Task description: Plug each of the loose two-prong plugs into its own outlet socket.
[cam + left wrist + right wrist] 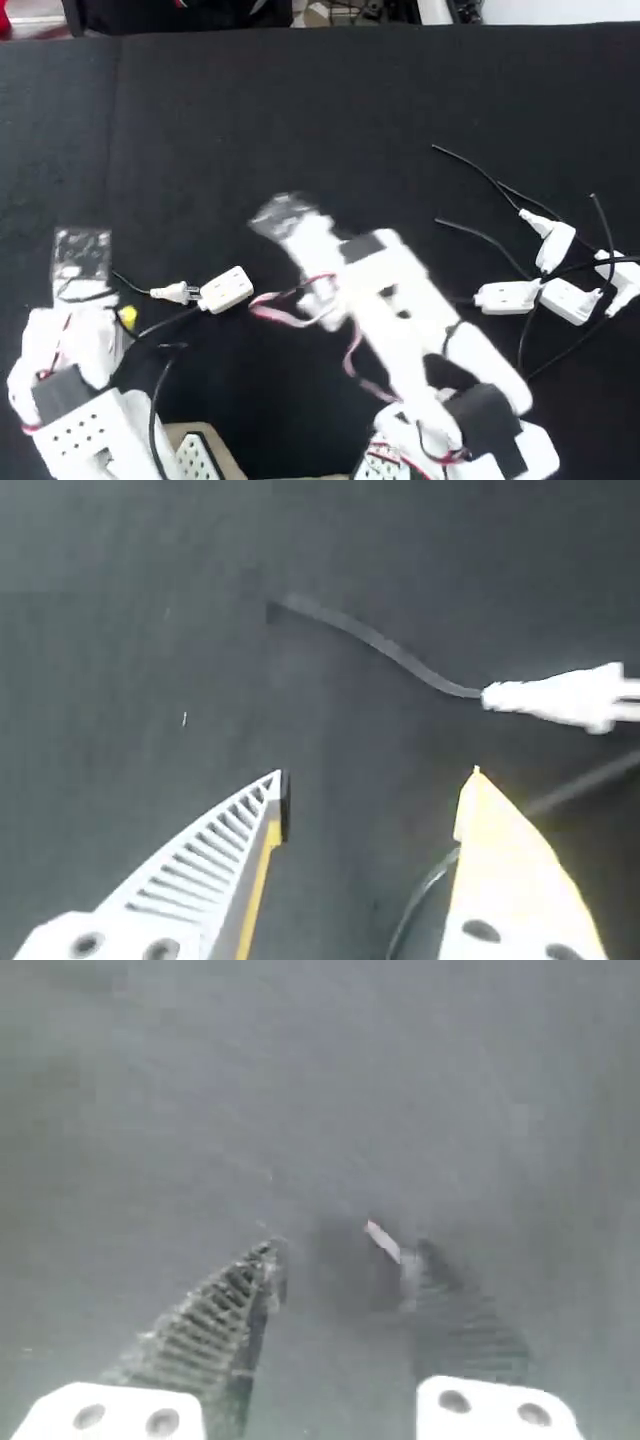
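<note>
— Arms at the table?
— Two: left arm (70, 385), right arm (400, 300).
— White plug and socket pieces?
— Six. One plug (175, 293), one socket block (226, 288), plus four right-hand pieces (549, 243) (508, 296) (570, 301) (622, 272), kinds unclear.

A black, matte tabletop (300, 100) spreads evenly lit, without hard shadows. Beyond the tabletop's far edge lies a pale strip (560, 10). Dark furniture (180, 12) stands along that edge, and a red patch (5, 30) shows at the edge's left end.
</note>
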Controlling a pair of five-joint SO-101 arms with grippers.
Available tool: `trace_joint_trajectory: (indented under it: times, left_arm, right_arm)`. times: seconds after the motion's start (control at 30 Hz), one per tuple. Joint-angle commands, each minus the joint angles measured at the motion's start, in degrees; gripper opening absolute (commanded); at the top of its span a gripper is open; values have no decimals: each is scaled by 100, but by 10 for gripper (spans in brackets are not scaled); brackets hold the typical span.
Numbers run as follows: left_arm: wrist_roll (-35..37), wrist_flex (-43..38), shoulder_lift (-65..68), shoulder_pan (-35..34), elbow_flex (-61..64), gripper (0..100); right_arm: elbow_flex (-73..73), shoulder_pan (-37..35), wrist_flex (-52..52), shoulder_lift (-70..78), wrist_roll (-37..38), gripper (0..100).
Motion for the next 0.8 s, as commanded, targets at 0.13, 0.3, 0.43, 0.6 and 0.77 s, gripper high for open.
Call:
trace_joint_trajectory:
  times: [0.13,0.3,0.43,0.6,0.77]
  left_arm:
    - [255,-237,-712,-1244,892,278]
    - [281,-853,-1178,-1684,1974,278]
    - [571,-624,-1424,-1754,1930,278]
    - [756,-519,-1486,-1719,1930,278]
    - [765,-519,-1477,-1684,1930,278]
  right_arm:
    - [-752,-1758,-1143,13,-79,283]
    - [-1420,-1811,-1793,971,-141,283]
    - [-2273,-2004,-1811,2105,-281,283]
    - [-3565,-2110,-1134,2756,-273,283]
    - [-4611,-2268,-774,3231,-273,283]
